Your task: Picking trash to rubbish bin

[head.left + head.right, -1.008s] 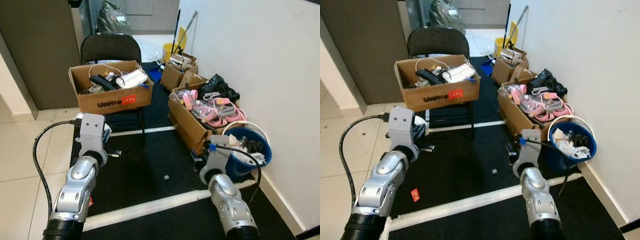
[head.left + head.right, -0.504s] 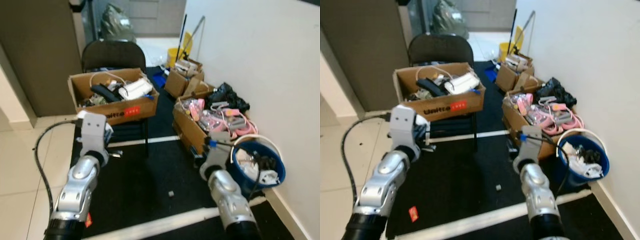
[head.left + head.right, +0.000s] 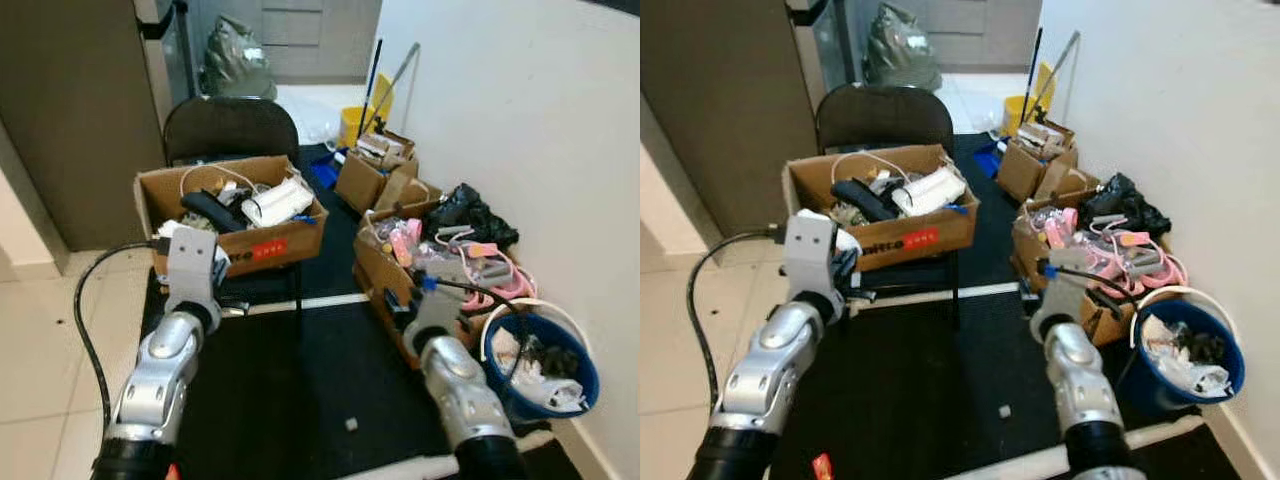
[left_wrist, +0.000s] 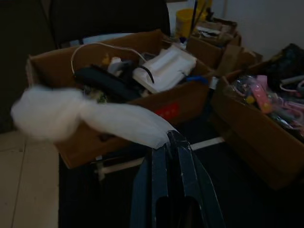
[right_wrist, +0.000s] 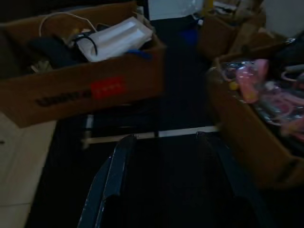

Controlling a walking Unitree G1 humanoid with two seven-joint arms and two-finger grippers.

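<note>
At the far left, the left end effector (image 4: pixel 167 156) is clenched on a white crumpled tissue (image 4: pixel 80 116), which trails out from the pinched black fingertips and hangs in the air in front of the cardboard box (image 3: pixel 235 215) resting on the black chair (image 3: pixel 230 125). That piece is picked up but not yet binned. A small red scrap (image 3: pixel 822 463) lies on the floor near the left arm, and further right a small grey bit (image 3: pixel 351 424) sits on the black mat (image 3: pixel 290 380); both look like litter still to be collected. The right end effector (image 5: pixel 166 142) is released, fingers spread apart with nothing between them, raised over the mat beside the box of pink items (image 3: pixel 440 250). At the far right, by the wall, stands the blue bin (image 3: pixel 575 385), already holding white and dark rubbish. Judging by this, the task is partway: some trash is binned, one tissue is in hand and well apart from the bin, and at least two scraps remain on the floor.
</note>
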